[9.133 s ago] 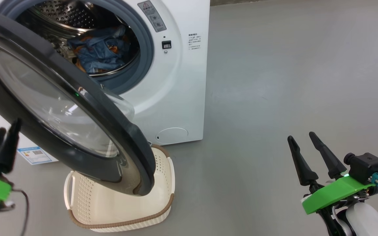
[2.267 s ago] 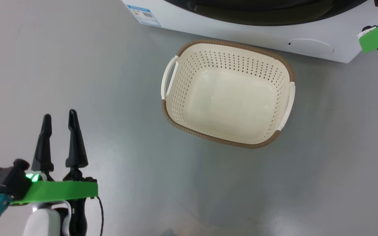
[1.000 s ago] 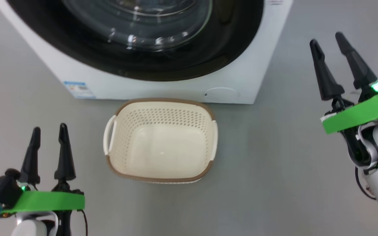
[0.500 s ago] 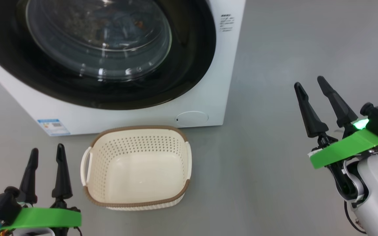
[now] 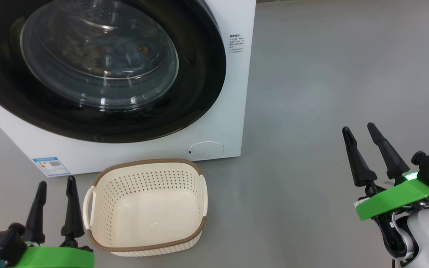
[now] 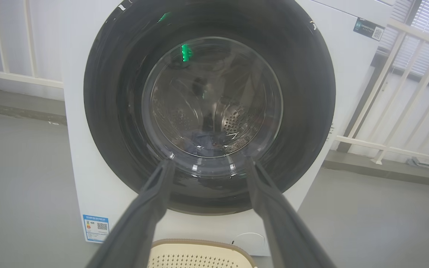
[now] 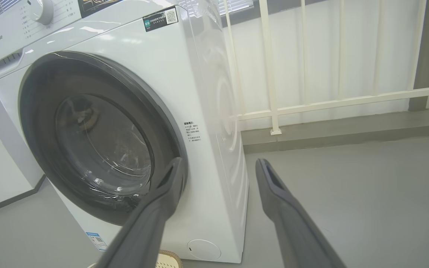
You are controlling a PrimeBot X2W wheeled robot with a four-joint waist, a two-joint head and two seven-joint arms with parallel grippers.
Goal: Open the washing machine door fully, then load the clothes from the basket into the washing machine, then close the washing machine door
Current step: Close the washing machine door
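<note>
Two dark tools, our left tool (image 5: 57, 181) and right tool (image 5: 358, 127), are hovering spread wide, empty, flanking the cream perforated plastic basket (image 5: 143, 179).

Left gripper (image 5: 56, 183) at lower left, fingers up and spread, holding nothing. Right gripper (image 5: 358, 129) at lower right, likewise spread and empty; pale forearm (image 5: 428, 238) beneath.

Upper left, the door (image 5: 99, 56) is gleaming glossy black around clear glass; the plastic basket (image 5: 143, 180) (woven-look rim) is looking matt.
</note>
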